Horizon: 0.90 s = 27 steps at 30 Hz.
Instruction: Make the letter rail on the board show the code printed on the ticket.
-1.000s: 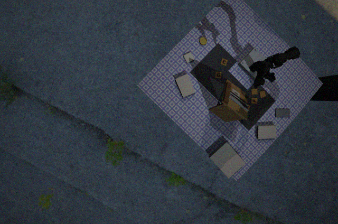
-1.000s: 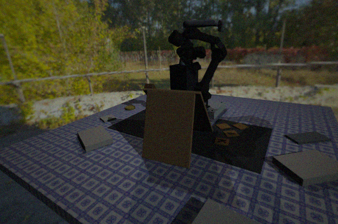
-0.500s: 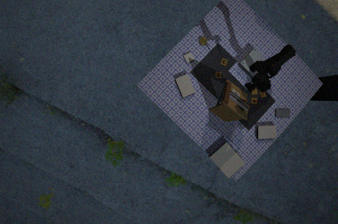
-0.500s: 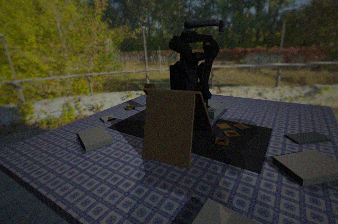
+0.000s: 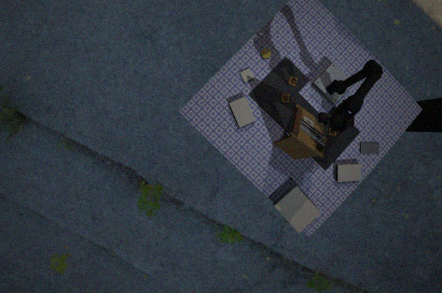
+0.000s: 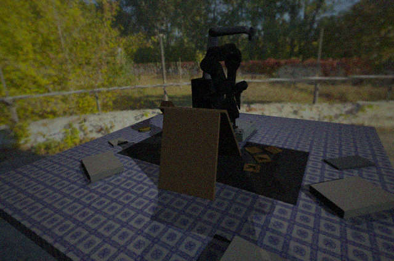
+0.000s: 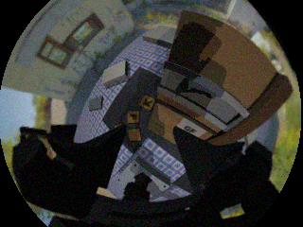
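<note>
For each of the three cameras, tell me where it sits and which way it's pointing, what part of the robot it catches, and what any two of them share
Top: high overhead, looking straight down at the checked counter; the whole arm shows, bent over the brown board.
Exterior: low beside the counter, facing the board's plain back; the arm rises behind it against trees.
Wrist: on the arm, looking down past the open, empty gripper at the board's front; the dark fingers and the arm's base show.
Shared: top and exterior both show loose letter tiles on the dark mat.

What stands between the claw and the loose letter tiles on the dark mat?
Nothing visible does. The open, empty claw hangs beside the brown board, and several tiles lie uncovered on the dark mat.
</note>
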### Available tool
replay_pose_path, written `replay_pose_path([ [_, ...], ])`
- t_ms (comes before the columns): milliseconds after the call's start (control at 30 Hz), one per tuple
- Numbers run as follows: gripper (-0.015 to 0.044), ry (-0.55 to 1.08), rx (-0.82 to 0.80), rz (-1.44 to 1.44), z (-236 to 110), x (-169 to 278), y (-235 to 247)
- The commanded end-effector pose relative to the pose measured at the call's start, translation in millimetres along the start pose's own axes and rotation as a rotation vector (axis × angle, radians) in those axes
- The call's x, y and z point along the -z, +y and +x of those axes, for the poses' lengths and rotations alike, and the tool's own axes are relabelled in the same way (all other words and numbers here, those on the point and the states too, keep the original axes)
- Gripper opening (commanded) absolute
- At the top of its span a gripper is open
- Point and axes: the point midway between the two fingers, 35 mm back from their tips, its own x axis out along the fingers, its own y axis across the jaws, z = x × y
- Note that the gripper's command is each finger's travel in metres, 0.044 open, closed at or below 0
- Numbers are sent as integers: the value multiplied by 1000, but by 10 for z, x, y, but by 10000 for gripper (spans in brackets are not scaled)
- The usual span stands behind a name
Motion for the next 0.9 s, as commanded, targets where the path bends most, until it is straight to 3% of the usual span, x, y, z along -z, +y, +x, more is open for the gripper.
replay_pose_path([
  [0,340,188,85,505,654,47,216],
  [467,340,247,284,988,1224,136,533],
  [867,340,174,489,1375,1682,338,858],
])
